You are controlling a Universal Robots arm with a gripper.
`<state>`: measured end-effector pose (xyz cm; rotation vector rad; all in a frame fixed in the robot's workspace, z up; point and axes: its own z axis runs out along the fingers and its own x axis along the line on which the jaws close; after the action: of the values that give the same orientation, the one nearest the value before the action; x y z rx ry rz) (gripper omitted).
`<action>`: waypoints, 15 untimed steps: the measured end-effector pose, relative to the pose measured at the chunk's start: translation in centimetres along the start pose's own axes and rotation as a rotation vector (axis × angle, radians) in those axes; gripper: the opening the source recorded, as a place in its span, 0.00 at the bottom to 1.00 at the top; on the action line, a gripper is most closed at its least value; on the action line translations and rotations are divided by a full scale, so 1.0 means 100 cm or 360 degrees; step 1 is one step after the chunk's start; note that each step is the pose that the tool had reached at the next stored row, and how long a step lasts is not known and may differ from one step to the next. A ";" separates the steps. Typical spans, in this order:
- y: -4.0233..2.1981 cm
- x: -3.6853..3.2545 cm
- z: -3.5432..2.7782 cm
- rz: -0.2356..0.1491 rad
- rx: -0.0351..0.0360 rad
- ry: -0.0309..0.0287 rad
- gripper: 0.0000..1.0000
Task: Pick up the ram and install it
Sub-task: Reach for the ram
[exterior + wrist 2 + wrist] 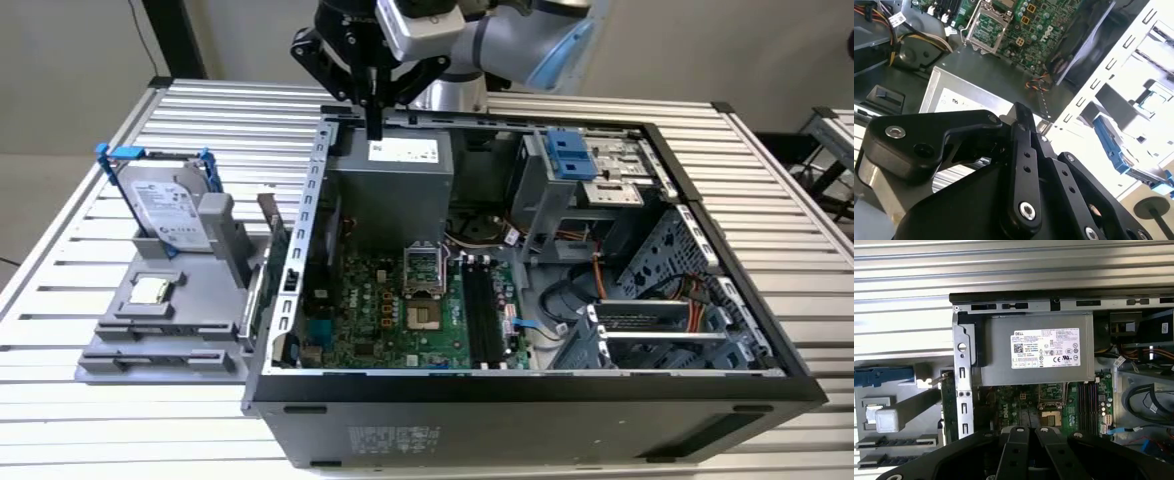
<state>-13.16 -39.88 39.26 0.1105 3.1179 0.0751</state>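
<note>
White metal slats make the table [94, 130], and an open computer case [534, 388] lies on it. I see the gripper [375, 128] hanging over the back edge of the case, just above the grey power supply [394, 185]. Its two fingers are drawn close together and I see nothing between them.

In the first wrist view, the ram [947, 400] is outside the case. It sits in a long, low holder [160, 345] at the front of the grey tray that also carries a hard drive [167, 205]. Inside the case, the long black slots [481, 315] on the green board [387, 310] look empty to me, so I judge the task is at its very start.

My worries are these. The ram sits so low in its holder that a finger may strike the holder. The stick is thin, so a grip off its middle may tilt it. A tilted stick may jam at the slot or bend.
</note>
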 end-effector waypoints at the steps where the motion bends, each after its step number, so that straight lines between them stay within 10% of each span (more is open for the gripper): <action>1: -0.0001 0.0015 -0.0001 0.0000 0.0000 0.00001 0.00; 15: -0.0019 0.0273 -0.0006 0.0000 0.0000 0.00000 0.00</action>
<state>-15.90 -39.88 39.26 0.1104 3.1179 0.0750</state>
